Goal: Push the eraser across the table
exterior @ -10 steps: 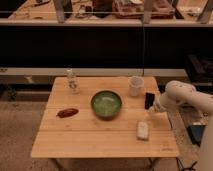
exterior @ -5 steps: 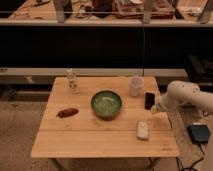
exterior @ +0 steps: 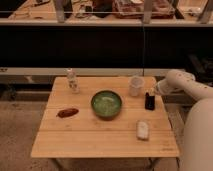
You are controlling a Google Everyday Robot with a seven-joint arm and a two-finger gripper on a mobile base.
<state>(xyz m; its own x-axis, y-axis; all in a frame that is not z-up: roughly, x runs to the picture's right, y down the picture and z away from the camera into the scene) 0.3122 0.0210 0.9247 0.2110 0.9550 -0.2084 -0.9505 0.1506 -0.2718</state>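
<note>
Pale bamboo planks of the table (exterior: 100, 135) fill the lower middle of the frame. Scanning left to right we see a reddish-brown lump (exterior: 67, 112) at centre left, a small pale bottle-like thing (exterior: 73, 81) near the far edge, a green bowl (exterior: 106, 104) in the middle, and a white cup (exterior: 135, 85) up and right of the bowl. A whitish rounded block (exterior: 143, 130) sits lower right, near the front edge.

The eraser (exterior: 149, 100) is the small black slab at right of centre, just right of the cup and well right of the bowl, close to the table's right edge. From this view its long axis runs roughly up-down in the frame, i.e. front to back on the table; we can't tell whether it lies flat or stands on edge.

The gripper (exterior: 156, 91) sits at the end of the white arm coming in from the right edge of the frame, just above and right of the eraser's upper end in the frame, touching it or clear of it; we can't tell which. Its fingers are closed together with nothing between them, so it works as a blunt pusher.

Key relation: the eraser lies left and slightly below the gripper in frame. In our judgement a leftward sweep meets its long side broadside and drives it toward the bowl and cup. We'd watch the cup, which is just beside the path.
</note>
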